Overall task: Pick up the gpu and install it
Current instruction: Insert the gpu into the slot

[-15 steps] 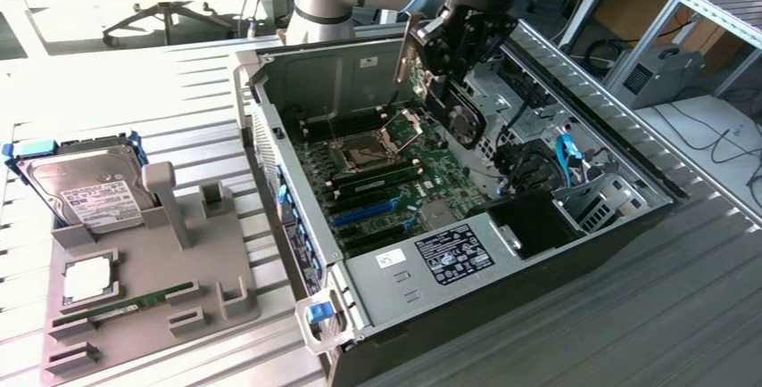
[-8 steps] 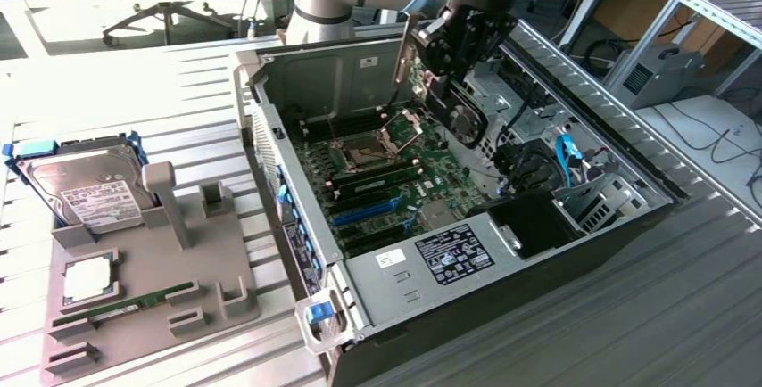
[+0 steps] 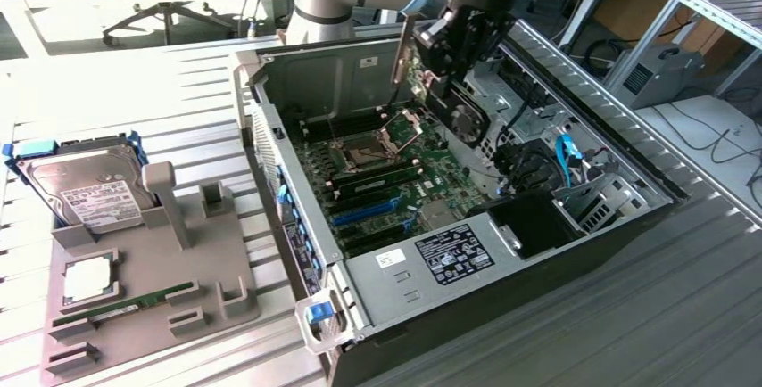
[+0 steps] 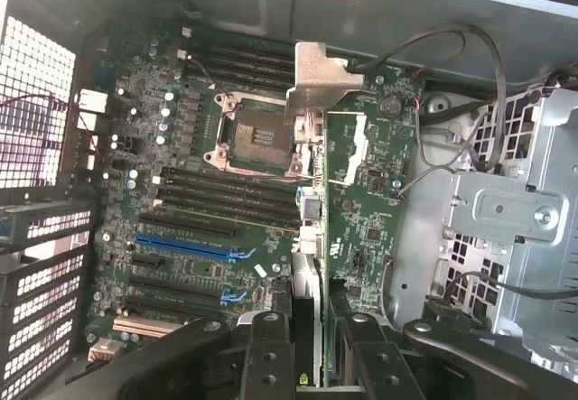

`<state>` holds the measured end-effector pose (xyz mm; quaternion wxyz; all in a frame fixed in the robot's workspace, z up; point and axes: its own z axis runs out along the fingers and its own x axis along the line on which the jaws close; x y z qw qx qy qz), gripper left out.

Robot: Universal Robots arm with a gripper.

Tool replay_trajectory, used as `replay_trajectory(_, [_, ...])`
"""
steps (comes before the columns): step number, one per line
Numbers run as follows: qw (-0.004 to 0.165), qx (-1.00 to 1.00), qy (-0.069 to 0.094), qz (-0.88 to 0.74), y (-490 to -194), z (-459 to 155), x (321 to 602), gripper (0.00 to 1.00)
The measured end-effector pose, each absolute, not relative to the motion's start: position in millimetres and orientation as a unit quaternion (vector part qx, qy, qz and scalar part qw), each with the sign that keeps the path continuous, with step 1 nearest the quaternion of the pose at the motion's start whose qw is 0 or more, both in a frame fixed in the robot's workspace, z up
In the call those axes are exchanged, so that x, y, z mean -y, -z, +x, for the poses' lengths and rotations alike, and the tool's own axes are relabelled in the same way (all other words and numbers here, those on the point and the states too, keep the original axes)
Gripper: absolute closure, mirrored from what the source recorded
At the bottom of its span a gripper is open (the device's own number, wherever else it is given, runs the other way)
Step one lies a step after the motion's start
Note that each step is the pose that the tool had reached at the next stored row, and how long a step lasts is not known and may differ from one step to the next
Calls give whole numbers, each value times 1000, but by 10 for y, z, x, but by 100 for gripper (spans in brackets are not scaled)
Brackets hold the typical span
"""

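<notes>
gpu (image 3: 405, 55) held upright over the open computer case (image 3: 393, 293), clamped edge-on in my gripper (image 3: 447, 66). the wrist view looks down its silver bracket (image 4: 321, 79) onto one bare cpu socket (image 4: 253, 134) and one blue slot (image 4: 190, 246). the exterior view adds one hard drive (image 3: 84, 195) and one ram stick (image 3: 125, 302) on a gray holder (image 3: 143, 333) outside the case.

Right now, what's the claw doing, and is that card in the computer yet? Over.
Claw shut on gpu. Gpu held on edge above motherboard, not seated. Nothing seen blocking the blue slot. Over.
</notes>
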<state>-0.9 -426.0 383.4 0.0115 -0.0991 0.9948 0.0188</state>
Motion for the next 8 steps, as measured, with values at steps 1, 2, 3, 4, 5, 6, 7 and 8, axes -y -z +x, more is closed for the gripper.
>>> replay_trajectory(1, [12,-995,-19,-102,-3833,-8,4260,73])
replay_trajectory(2, [11,-994,-19,-106,-3834,-7,4260,73])
replay_trajectory(3, [11,-994,-19,-109,-3833,-7,4260,73])
replay_trajectory(4, [11,-993,-19,-114,-3834,-6,4260,73])
replay_trajectory(5, [11,-993,-19,-118,-3834,-6,4260,73])
replay_trajectory(6, [11,-992,-19,-121,-3834,-6,4260,73])
replay_trajectory(7, [11,-992,-19,-124,-3833,-6,4260,73])
replay_trajectory(8, [11,-991,-19,-131,-3834,-5,4260,73])
